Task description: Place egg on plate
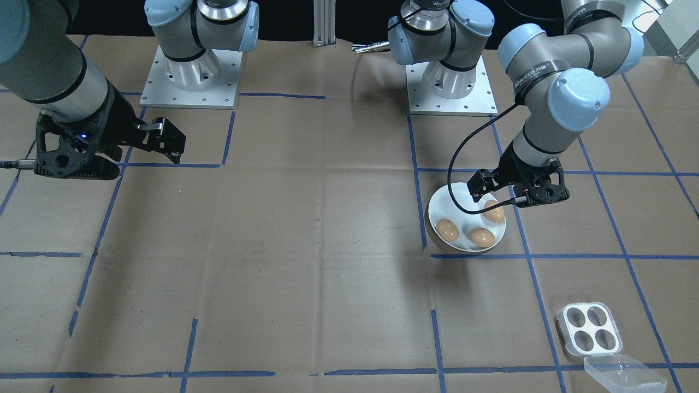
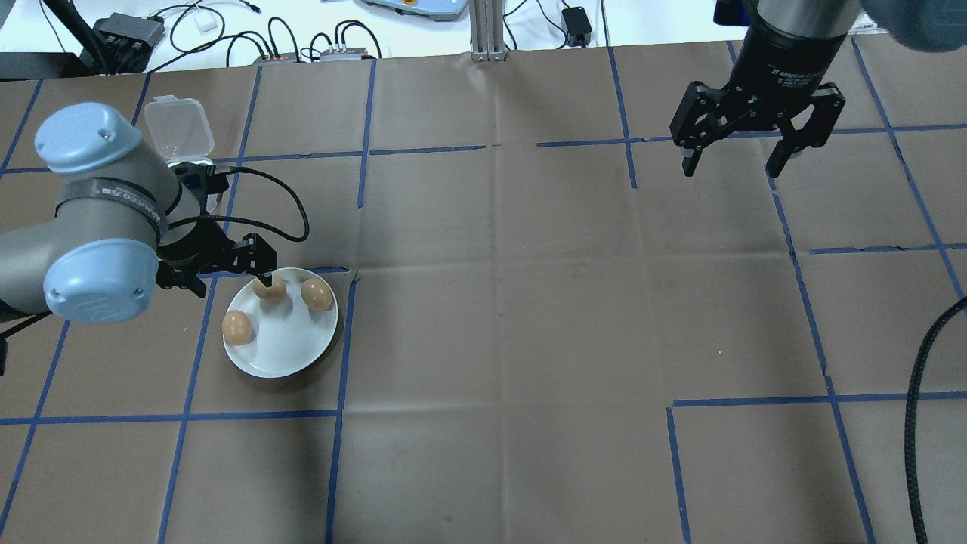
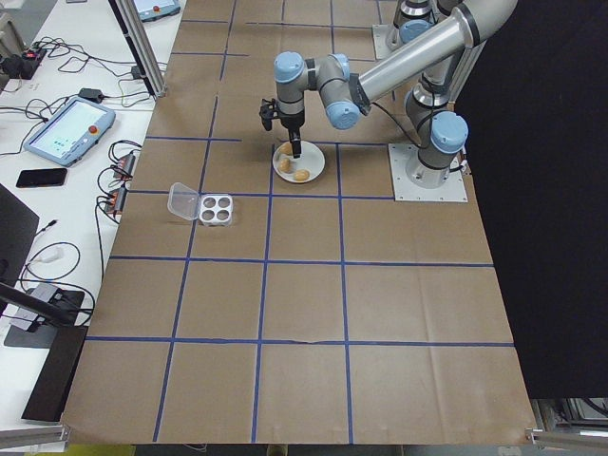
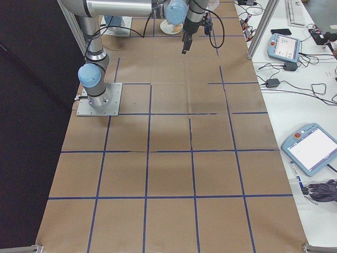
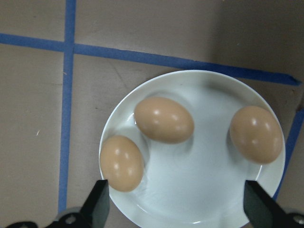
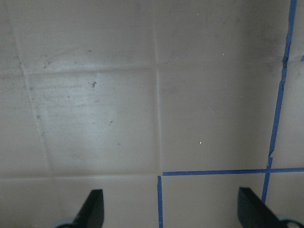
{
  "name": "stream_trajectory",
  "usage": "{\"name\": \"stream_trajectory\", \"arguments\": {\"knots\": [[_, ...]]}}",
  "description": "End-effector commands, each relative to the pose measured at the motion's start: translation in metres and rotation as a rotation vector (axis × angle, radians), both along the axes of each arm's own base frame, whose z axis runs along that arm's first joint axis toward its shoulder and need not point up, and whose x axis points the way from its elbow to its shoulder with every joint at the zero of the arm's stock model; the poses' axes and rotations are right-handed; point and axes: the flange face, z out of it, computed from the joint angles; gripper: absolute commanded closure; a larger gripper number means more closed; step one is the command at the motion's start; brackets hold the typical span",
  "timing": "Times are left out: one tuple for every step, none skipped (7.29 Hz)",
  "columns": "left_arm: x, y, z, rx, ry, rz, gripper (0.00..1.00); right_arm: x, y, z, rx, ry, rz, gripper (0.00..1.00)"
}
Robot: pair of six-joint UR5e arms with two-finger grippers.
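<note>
On the round white plate (image 2: 283, 351) three brown eggs (image 2: 270, 288) lie, with the left end effector (image 2: 257, 273) hovering over its far rim, fingers spread, gripping nothing. Well to the plate's right, the right end effector (image 2: 731, 162) hangs released above the brown paper-covered table (image 2: 529, 302).

The right gripper (image 2: 733, 168) carries white lettering on its black wrist body in the overhead view, seemingly "2F Adaptive" (the rest blurs); a dark band on the left arm (image 2: 113, 194) bears small pale print, too small to read.
</note>
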Motion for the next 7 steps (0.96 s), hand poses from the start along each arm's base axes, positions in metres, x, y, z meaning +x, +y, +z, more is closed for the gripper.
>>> {"name": "stream_trajectory", "arguments": {"knots": [[-0.013, 0.007, 0.066, 0.013, 0.003, -0.010, 0.00, 0.000, 0.000, 0.000, 0.000, 0.000, 0.000, 0.00], [-0.024, 0.005, 0.084, 0.029, 0.004, 0.008, 0.00, 0.000, 0.000, 0.000, 0.000, 0.000, 0.000, 0.00], [-0.038, -0.003, 0.105, 0.033, 0.006, 0.021, 0.00, 0.000, 0.000, 0.000, 0.000, 0.000, 0.000, 0.00], [-0.059, -0.008, 0.125, 0.013, 0.001, 0.016, 0.00, 0.000, 0.000, 0.000, 0.000, 0.000, 0.000, 0.00], [-0.077, -0.009, 0.144, -0.024, -0.004, 0.012, 0.00, 0.000, 0.000, 0.000, 0.000, 0.001, 0.000, 0.00], [-0.090, -0.011, 0.154, -0.045, -0.005, 0.001, 0.00, 0.000, 0.000, 0.000, 0.000, 0.000, 0.000, 0.00], [-0.101, -0.014, 0.159, -0.042, -0.005, -0.013, 0.00, 0.000, 0.000, 0.000, 0.000, 0.000, 0.000, 0.00]]}}
